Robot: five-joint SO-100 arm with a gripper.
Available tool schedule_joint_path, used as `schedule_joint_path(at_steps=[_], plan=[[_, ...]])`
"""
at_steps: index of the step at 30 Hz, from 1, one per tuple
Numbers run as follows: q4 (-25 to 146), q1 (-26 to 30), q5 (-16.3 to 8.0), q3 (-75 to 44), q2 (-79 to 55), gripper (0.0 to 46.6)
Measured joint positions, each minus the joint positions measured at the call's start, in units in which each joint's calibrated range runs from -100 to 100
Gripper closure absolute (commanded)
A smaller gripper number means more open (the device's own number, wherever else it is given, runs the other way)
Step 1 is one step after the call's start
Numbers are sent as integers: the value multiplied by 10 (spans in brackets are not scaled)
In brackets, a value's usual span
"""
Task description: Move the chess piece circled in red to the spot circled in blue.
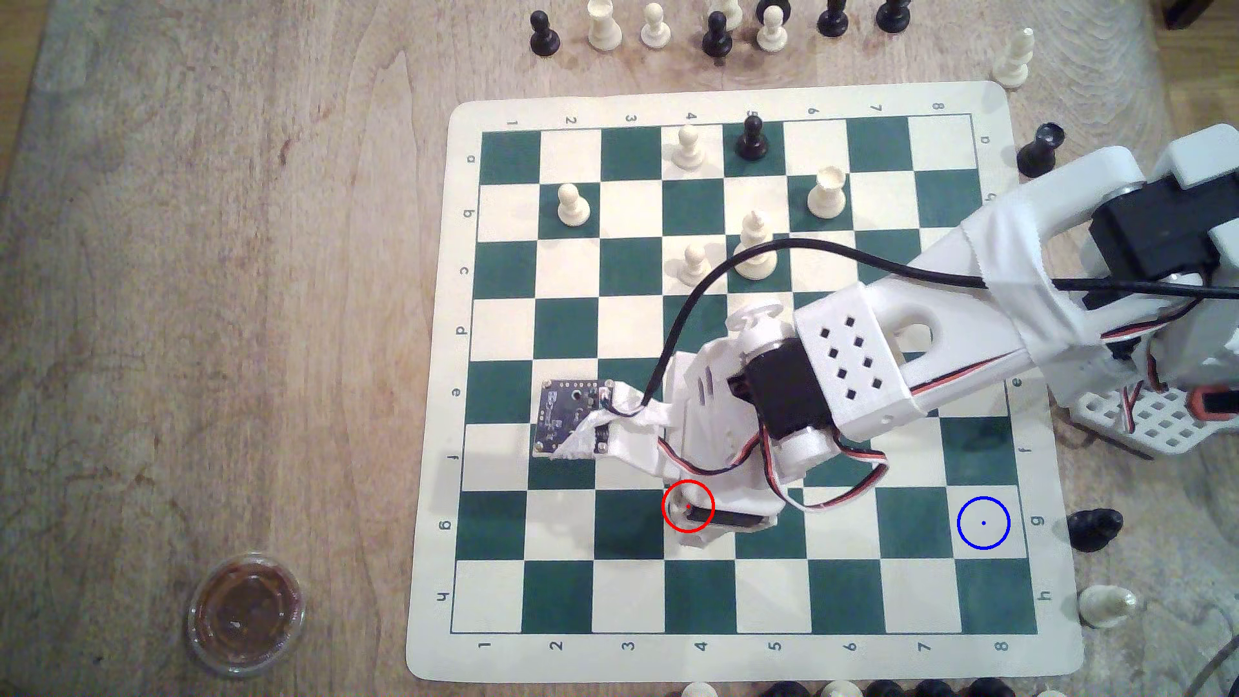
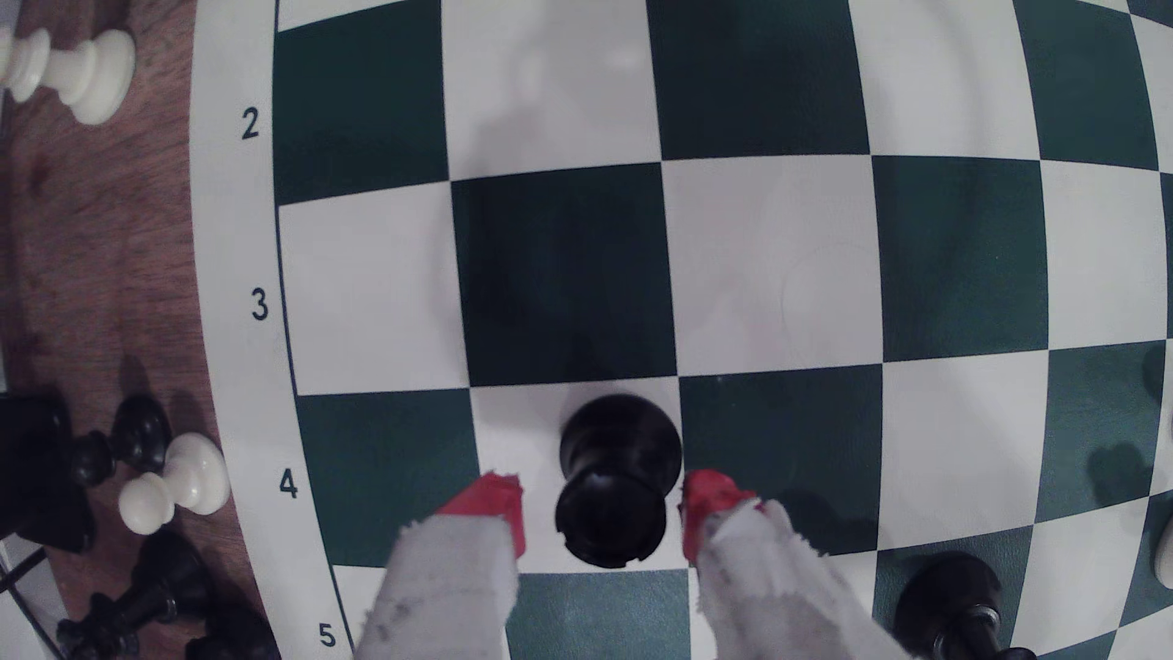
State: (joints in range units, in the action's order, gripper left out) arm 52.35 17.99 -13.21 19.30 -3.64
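- My gripper [image 2: 603, 511] is spread, red fingertips [image 2: 492, 504] flanking the chess piece [image 2: 612, 482].
- It stands upright between them, untouched; I'd close next.

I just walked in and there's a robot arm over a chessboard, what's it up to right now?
The arm has its gripper lowered over the black chess piece on the red-ringed cream square. In the wrist view the two red-tipped fingers stand on either side of the piece with gaps showing, so it is not gripped yet. The blue-ringed spot, a cream square in the same row nearer the exterior view's right edge of the board, is empty. Other cream and black pieces stand further up the board.
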Motion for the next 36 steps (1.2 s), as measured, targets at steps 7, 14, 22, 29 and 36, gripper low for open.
schedule_joint_path(at_steps=[7, 14, 22, 29, 36], plan=[[0, 4, 0, 0, 0, 434], [0, 7, 0, 0, 0, 464], [19, 23, 0, 20, 129, 464], [28, 66, 9, 189, 336, 464], [76, 100, 14, 371, 533, 464]])
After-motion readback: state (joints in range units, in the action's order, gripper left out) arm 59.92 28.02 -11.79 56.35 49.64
